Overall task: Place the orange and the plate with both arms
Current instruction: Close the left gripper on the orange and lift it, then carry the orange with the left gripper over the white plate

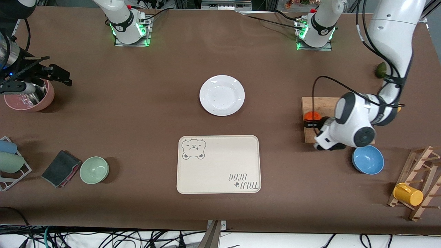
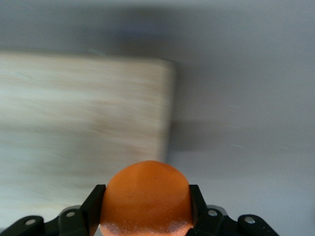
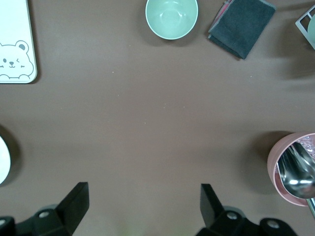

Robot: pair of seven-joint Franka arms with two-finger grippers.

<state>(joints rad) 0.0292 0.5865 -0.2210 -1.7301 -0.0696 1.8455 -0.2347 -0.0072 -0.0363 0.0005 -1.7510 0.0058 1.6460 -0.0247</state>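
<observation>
Left end effector has the orange, right one is just waiting with its fingers spread wide.

Front view: left end effector (image 1: 313,124) grips the orange (image 1: 312,115) at the wooden board (image 1: 318,103); plate (image 1: 222,95) sits mid-surface, farther from the camera than the bear tray (image 1: 218,164). Left wrist view: orange (image 2: 146,196) is clamped between both fingers (image 2: 93,209), over the board's edge. Right wrist view: right end effector (image 3: 143,206) hangs above bare brown surface (image 3: 157,123) near the pink bowl (image 3: 290,172).

The orange (image 1: 313,115), small, round and bright, is sitting at the wooden board's (image 1: 318,103) edge facing the table's middle, pinched between black fingers (image 2: 94,206). The plate (image 1: 222,95), glossy white and empty, is lying flat mid-table.
</observation>
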